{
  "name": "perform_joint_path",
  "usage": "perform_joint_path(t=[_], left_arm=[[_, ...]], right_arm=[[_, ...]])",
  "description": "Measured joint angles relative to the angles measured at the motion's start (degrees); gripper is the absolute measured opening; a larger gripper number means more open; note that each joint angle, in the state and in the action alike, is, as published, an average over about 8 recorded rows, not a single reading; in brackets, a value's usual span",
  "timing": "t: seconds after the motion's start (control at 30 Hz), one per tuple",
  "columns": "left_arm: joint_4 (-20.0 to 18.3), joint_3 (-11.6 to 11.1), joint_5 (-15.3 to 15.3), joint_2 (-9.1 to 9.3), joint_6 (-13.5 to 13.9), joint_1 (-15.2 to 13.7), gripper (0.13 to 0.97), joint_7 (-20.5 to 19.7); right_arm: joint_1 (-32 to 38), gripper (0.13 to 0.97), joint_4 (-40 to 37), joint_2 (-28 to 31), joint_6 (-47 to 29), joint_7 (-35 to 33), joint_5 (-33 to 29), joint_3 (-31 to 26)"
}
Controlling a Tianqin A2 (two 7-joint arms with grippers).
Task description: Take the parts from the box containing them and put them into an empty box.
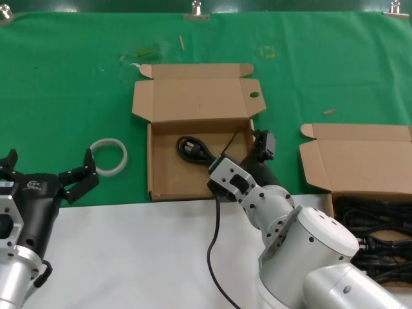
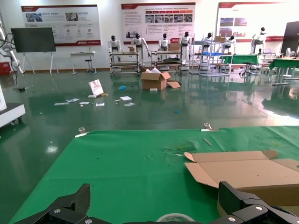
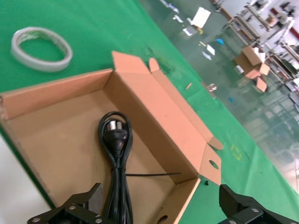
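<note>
Parts — black rubber power cords with moulded plugs — lie in two places: one cord (image 1: pixel 193 149) rests in the shallow brown cardboard box with the round hole in its lid flap (image 1: pixel 167 174), plug end toward the hinged lid, its length bundled up inside the walls; the others (image 1: pixel 370 228) are heaped in the plain-flapped brown cardboard box (image 1: pixel 360 161) at the robot's right. The right gripper (image 1: pixel 241 174) hangs over the near right corner of the holed box with its fingers apart, the cord running beneath them in the right wrist view, so the step in hand looks like the setting-down of one part. The next move, I judge, calls for lifting clear without snagging the cord, then swinging right to the full box for another bundle. The left gripper (image 1: pixel 51 177) waits at the near left, fingers spread, just short of a white plastic ring (image 1: pixel 108 156) on the green cloth.
</note>
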Motion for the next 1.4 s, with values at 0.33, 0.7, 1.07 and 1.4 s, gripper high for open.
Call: perform_joint_path(t=[0.33,0.7,1.07,1.4], left_arm=[[0.0,0.0,0.0,0.00,0.0,0.0,0.966,0.0],[0.0,0.0,0.0,0.00,0.0,0.0,0.966,0.0],[0.0,0.0,0.0,0.00,0.0,0.0,0.966,0.0],[0.0,0.0,0.0,0.00,0.0,0.0,0.966,0.0]], right_arm=[[-3.5,0.912,2.0,0.0,-4.4,9.7,-6.2,5.0],[-8.0,0.962,4.5,0.0,-10.1,22.1,-14.2,11.4],[-12.5,0.966,7.1,0.0,-15.7,34.5,-22.2,17.7],[-16.6,0.966,9.4,0.0,-20.9,45.8,-29.5,23.5]])
